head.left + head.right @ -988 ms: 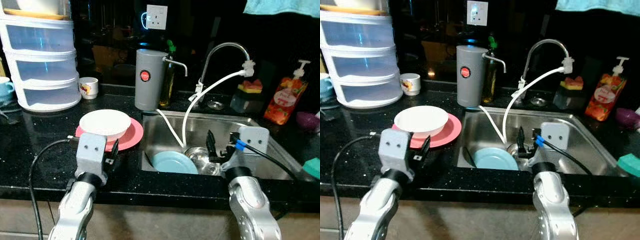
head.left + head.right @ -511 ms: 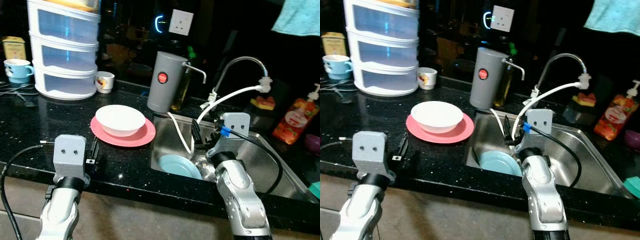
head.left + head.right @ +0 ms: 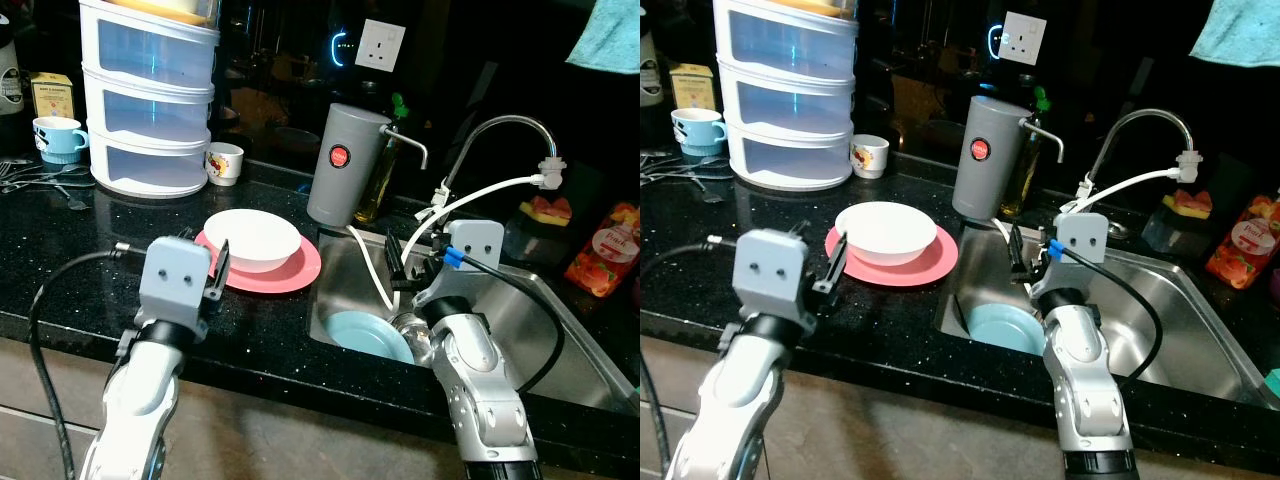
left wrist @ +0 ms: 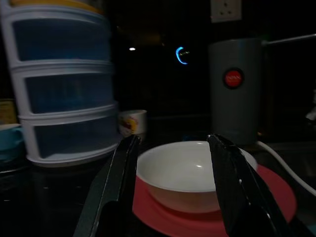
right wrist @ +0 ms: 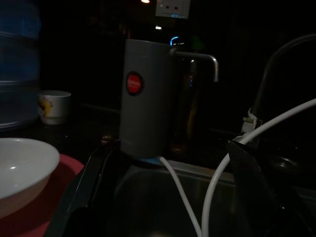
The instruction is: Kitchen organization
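Presently we seem to be lining up on the one white bowl [image 3: 252, 238], which sits on the one pink plate [image 3: 300, 272] at centre frame. Our left gripper [image 4: 173, 185] hangs spread just short of it; our right gripper [image 3: 398, 262], also spread, hovers over the sink [image 3: 560, 300], where one blue plate [image 3: 365, 336] lies. Next we likely reach forward and close on the bowl's rim.

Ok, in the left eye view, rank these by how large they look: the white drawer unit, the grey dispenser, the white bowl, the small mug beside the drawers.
1. White drawer unit, clearly largest.
2. Grey dispenser, clearly larger than the bowl.
3. White bowl.
4. Small mug, smallest.
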### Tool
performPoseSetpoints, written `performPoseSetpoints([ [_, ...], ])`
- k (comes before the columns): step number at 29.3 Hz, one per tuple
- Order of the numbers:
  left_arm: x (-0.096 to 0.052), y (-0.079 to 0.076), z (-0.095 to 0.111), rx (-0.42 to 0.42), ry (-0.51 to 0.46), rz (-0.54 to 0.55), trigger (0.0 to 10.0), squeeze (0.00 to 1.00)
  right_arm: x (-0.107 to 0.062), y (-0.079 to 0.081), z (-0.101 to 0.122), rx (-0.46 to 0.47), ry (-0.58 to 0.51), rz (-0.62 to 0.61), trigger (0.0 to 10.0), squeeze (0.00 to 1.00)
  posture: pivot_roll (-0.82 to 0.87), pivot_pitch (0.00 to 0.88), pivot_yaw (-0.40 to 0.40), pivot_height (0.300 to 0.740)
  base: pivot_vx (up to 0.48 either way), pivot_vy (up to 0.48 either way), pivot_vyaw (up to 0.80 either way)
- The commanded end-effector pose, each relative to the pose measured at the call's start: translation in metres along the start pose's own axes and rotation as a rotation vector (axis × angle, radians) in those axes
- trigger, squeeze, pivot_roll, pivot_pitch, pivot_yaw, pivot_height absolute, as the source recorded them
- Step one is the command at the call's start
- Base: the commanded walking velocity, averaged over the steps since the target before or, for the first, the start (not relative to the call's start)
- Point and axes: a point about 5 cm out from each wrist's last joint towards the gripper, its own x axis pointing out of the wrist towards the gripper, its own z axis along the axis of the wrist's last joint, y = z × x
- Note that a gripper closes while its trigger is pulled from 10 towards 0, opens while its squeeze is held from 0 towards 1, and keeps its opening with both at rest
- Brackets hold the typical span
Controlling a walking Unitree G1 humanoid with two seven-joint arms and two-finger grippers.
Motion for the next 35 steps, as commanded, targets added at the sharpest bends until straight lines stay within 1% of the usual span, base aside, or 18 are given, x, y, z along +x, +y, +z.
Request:
performPoseSetpoints([
  [1, 0.002, -0.01, -0.003, -0.029, 0.004, -0.043, 10.0, 0.0, -0.001, -0.007, -0.002, 0.002, -0.002, -0.033, 10.0, 0.0, 0.23, 0.0, -0.181, 0.74, 0.0, 0.0, 0.0],
  [3, 0.003, -0.012, -0.004, -0.037, 0.004, -0.054, 10.0, 0.0, -0.001, -0.008, -0.003, 0.0, -0.003, -0.04, 10.0, 0.0, 0.22, 0.0, -0.177, 0.74, 0.0, 0.0, 0.0],
  [5, 0.003, -0.016, -0.008, -0.069, 0.018, -0.071, 10.0, 0.0, -0.003, -0.01, -0.005, -0.003, -0.005, -0.058, 10.0, 0.0, 0.21, 0.0, -0.167, 0.74, 0.0, 0.0, 0.0],
  [9, -0.003, -0.017, -0.016, -0.132, 0.064, -0.077, 10.0, 0.0, -0.009, -0.015, -0.006, -0.009, -0.007, -0.08, 10.0, 0.0, 0.19, 0.0, -0.152, 0.74, 0.0, 0.0, 0.0],
  [11, -0.006, -0.011, -0.019, -0.123, 0.076, -0.067, 10.0, 0.0, -0.013, -0.019, -0.005, -0.017, -0.008, -0.096, 10.0, 0.0, 0.19, 0.0, -0.14, 0.74, 0.0, 0.0, 0.0],
  [15, -0.009, -0.001, -0.024, -0.105, 0.092, -0.034, 10.0, 0.0, -0.017, -0.026, -0.006, -0.027, -0.007, -0.124, 10.0, 0.0, 0.18, 0.0, -0.142, 0.74, 0.0, 0.0, 0.0],
  [19, -0.008, 0.0, -0.025, -0.097, 0.093, -0.031, 10.0, 0.0, -0.017, -0.027, -0.006, -0.029, -0.007, -0.126, 10.0, 0.0, 0.18, 0.0, -0.143, 0.74, 0.0, 0.0, 0.0],
  [20, -0.007, 0.0, -0.026, -0.077, 0.089, -0.028, 10.0, 0.0, -0.016, -0.026, -0.003, -0.028, -0.017, -0.127, 10.0, 0.0, 0.16, 0.0, -0.14, 0.74, 0.0, 0.0, 0.0],
  [30, -0.001, 0.0, -0.027, -0.081, 0.08, -0.02, 10.0, 0.0, -0.015, -0.027, 0.004, -0.033, -0.04, -0.138, 10.0, 0.0, 0.14, 0.0, -0.132, 0.74, 0.0, 0.0, 0.0],
  [35, -0.002, -0.001, -0.033, -0.084, 0.112, -0.019, 10.0, 0.0, -0.016, -0.027, 0.004, -0.037, -0.039, -0.135, 10.0, 0.0, 0.13, 0.0, -0.126, 0.74, 0.0, 0.0, 0.0],
])
